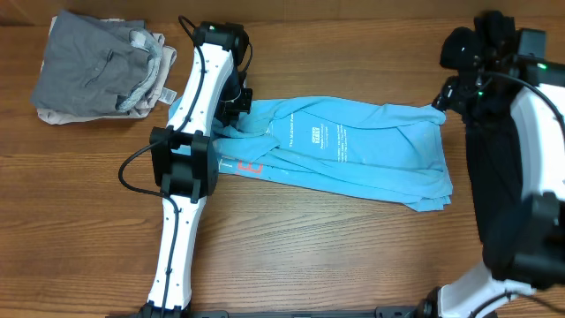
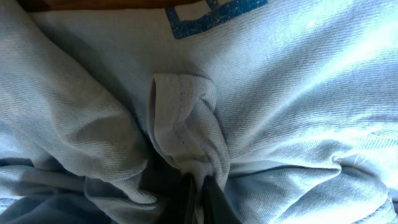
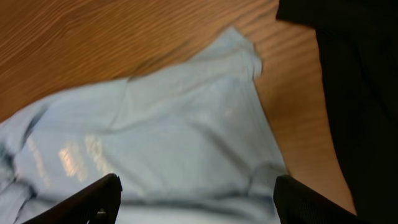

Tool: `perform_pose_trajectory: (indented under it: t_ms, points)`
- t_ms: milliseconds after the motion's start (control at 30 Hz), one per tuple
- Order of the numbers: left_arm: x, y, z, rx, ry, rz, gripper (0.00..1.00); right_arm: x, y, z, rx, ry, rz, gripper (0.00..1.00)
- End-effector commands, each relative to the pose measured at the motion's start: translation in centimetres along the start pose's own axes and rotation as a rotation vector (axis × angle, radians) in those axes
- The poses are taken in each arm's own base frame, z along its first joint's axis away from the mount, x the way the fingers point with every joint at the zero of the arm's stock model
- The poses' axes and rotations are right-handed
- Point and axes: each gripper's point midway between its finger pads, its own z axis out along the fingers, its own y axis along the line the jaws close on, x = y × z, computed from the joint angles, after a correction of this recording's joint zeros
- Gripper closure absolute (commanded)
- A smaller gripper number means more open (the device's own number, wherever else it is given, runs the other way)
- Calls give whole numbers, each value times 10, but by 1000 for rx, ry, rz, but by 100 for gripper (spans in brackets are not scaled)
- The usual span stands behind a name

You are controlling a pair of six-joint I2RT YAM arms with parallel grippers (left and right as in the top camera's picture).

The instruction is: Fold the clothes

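— Overhead view: where's the blue T-shirt [image 1: 353, 150]?
— Spread on the table [image 1: 309, 256], just beside the black garment [image 1: 499, 177]. Left fingers [image 2: 186, 202] pinch a fold at the end farthest from that garment; right fingers [image 3: 311, 199] hang wide apart above the nearer end.

T-shirt [image 1: 371, 150] sky-blue, white print, coral-red lettering. Black garment [image 1: 491, 190] plain. Folded pile [image 1: 88, 71] grey over cream. Table [image 1: 335, 256] brown wood grain, darker streaks.
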Motion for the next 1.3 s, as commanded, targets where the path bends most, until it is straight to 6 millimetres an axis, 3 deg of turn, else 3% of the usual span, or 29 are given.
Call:
perform_pose_trajectory:
  t_ms: [0,167,267,533,667,1067,1267]
  points:
    - [1,4,-4,-32,-6,21,96,-10,-5,24,19,-4,45,17]
    - [1,5,-4,-35,-7,20,96,-16,-22,74,63,28,57,20]
    - [0,5,-4,-35,-10,18,96,-24,-25,91,65,8,53,23]
    - [-2,5,-4,-34,-19,17,96,-49,-29,99,87,-90,46,27]
    - [-4,4,-4,-32,-29,17,96,-43,-33,111,95,-57,51,33]
    - [-8,4,-4,-30,-44,18,96,-39,-36,122,97,-34,55,34]
    - [-9,3,-4,-29,-48,18,96,-32,-39,136,95,0,60,41]
